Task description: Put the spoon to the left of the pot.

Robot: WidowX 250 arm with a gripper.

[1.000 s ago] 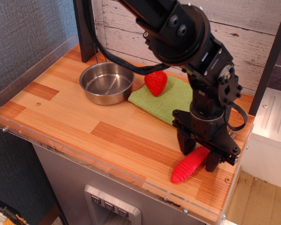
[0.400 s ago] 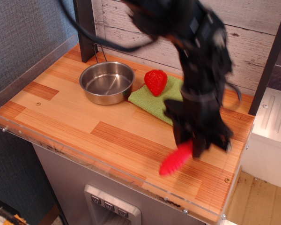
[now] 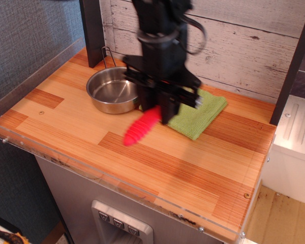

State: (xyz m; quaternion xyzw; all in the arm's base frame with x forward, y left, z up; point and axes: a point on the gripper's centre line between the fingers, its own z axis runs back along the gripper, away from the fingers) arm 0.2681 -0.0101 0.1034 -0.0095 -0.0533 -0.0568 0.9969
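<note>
The carry is the step in hand: the gripper (image 3: 157,107) holds the spoon (image 3: 141,127) clear of the surface (image 3: 81,127), jaws clamped on the upper end of the red ribbed handle, whose free end slants down and to the left. The metal head is hidden inside the jaws. The spoon hangs just in front of the pot's right rim, so the target spot on the far side of the pot (image 3: 114,89) is not yet reached.

The next move likely calls for travelling further across, in front of or above the pot, then lowering onto the bare wood near the left edge and opening.

The surface is a striped wooden board with a clear raised border. A green cloth (image 3: 201,114) lies to the right, partly behind the arm. White planks form the back wall, with grey textured fabric at left.
</note>
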